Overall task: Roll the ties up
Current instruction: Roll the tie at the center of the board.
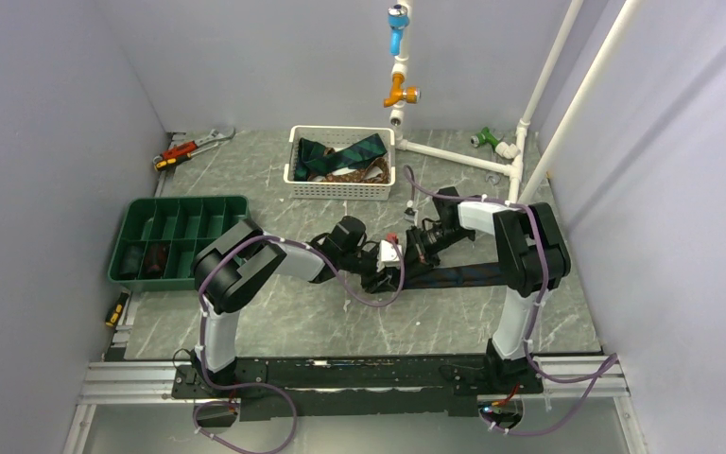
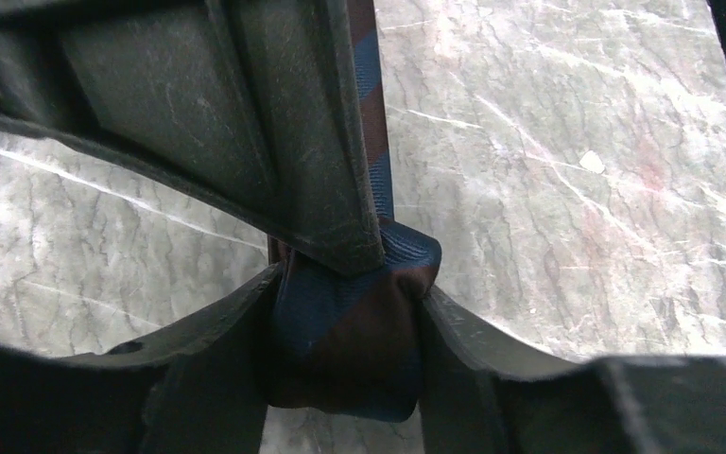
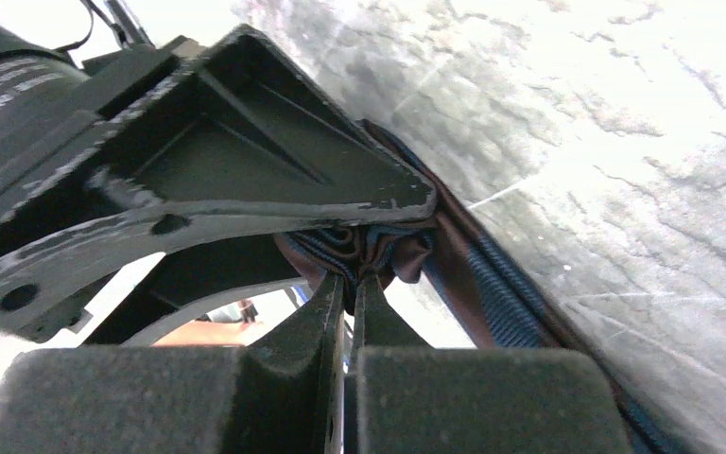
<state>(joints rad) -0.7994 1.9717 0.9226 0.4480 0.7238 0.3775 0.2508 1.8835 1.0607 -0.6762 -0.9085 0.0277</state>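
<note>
Left hand (image 2: 348,295): fingers clamped from either side on the rolled end of the striped tie (image 2: 350,355). Both fingers touch the roll, and its navy and maroon cloth bulges between them.

Right hand (image 3: 352,284): fingertips brought together, with only a hairline between them. The tips sit against the folded end face of the same roll. Whether any cloth is nipped between them cannot be told. In the left wrist view this hand comes in from above and bears on the top of the roll.

Striped tie: one end is wound into a short, tight roll held just above the bench (image 1: 274,317) near its middle, where the two hands meet. The unrolled length leaves the roll and lies flat on the bench, running right toward the right arm's upright.

Surroundings: a white basket (image 1: 340,192) stands at the far middle of the bench, well apart from the hands, with more ties (image 1: 345,154) heaped in it, dark green striped and one brown. A green tray (image 1: 184,203) with compartments sits at the left; two near-left compartments hold dark items, too small to identify. A wrench (image 1: 210,139) lies at the far left corner.
</note>
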